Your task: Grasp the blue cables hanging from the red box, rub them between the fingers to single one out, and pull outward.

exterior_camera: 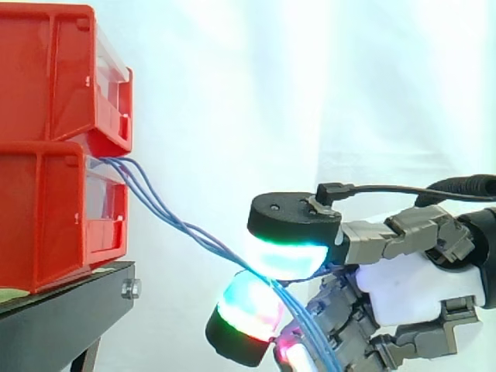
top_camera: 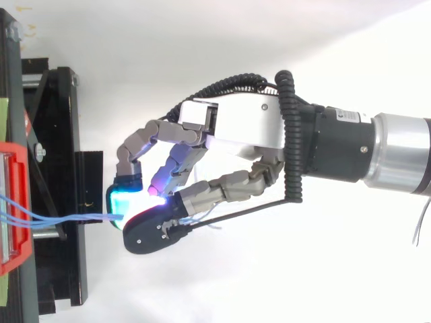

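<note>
Strands of thin blue cable (exterior_camera: 194,231) left the front of the lower of two stacked red plastic bins (exterior_camera: 46,217), sloped down and away through open air, and ran through the grip of the robot's grey and white fingered hand (exterior_camera: 403,287), hanging on past it; the hand was closed on them, its fingers curled so that a cyan-green glowing pad (exterior_camera: 287,260) lay on top of the bundle and a red-green pad pressed from beneath; opposed pads of that kind probably suited the rubbing step, since strands could roll between them; from above, the cables (top_camera: 40,219) ran nearly straight from the bin's edge to the hand (top_camera: 236,124), which sat well clear of the bins, likely to leave a free span for pulling; several strands appeared to enter the pinch together, so singling one out seemed not yet done; the span looked only slightly slack, so a pull outward would soon load the bins; those sat on a black metal stand (exterior_camera: 70,306), before a white curtain (exterior_camera: 271,93), with nothing visibly holding them against that pull.
</note>
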